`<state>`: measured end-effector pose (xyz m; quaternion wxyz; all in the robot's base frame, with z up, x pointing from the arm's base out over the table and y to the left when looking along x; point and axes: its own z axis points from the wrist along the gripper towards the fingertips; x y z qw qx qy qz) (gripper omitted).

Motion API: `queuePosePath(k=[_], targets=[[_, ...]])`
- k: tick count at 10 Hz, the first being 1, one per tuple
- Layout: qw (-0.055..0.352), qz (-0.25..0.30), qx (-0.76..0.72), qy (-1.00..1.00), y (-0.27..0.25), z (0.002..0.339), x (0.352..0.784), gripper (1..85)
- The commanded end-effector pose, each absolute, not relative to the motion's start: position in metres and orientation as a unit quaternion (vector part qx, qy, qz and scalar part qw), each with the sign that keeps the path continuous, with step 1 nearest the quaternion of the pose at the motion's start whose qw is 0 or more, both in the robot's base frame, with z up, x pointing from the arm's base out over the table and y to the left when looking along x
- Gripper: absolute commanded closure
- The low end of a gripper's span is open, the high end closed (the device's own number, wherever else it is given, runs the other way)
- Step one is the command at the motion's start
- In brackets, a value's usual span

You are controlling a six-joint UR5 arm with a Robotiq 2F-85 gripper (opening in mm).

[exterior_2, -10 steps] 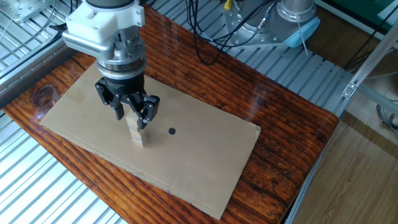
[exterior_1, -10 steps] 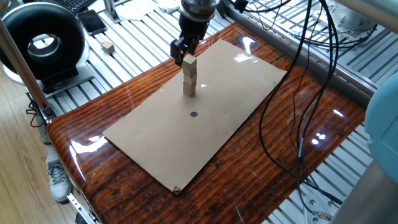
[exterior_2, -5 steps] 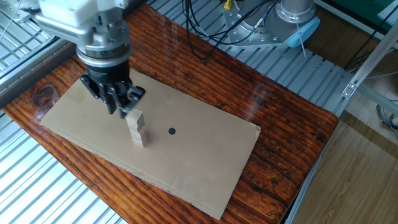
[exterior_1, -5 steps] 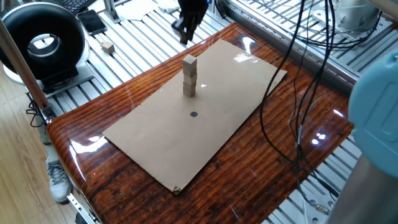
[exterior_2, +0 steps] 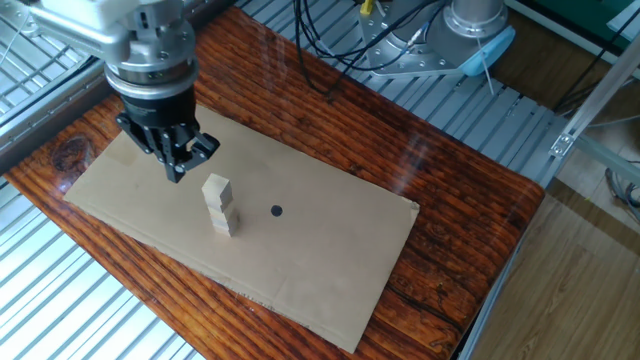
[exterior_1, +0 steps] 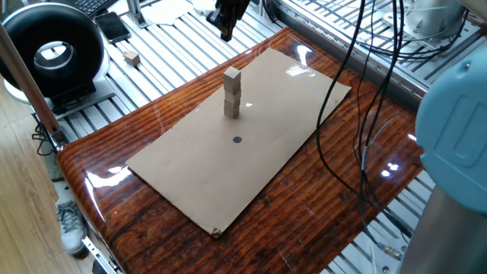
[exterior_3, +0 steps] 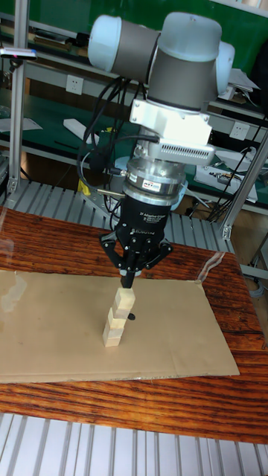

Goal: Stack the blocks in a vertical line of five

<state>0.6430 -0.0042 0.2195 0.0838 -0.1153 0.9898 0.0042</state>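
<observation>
A stack of four wooden blocks [exterior_2: 219, 206] stands on the cardboard sheet [exterior_2: 300, 260], at nine o'clock from the black dot [exterior_2: 276, 211]. The pincer [exterior_2: 180, 160] hangs empty, fingers closed together, at ten o'clock from the stack. A lone block [exterior_1: 132, 58] lies off the surface.

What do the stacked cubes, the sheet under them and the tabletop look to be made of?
Stacked blocks: pale, unfinished wood, judging by the matte tan faces and crisp edges. Cardboard sheet: flat, dull brown, thin, no sheen. Table: dark reddish wood or a wood-look surface under glossy varnish; striped grain and bright light reflections show, so real timber versus laminate stays open.
</observation>
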Motion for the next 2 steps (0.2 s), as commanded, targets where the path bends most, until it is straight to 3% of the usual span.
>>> queuePosePath(k=[1,2], targets=[[0.08,0.016,-0.128,0.988,-0.0052,0.2259,0.6444,84.7],[0.075,0.01,-0.135,0.988,-0.0077,0.2241,0.6449,84.7]])
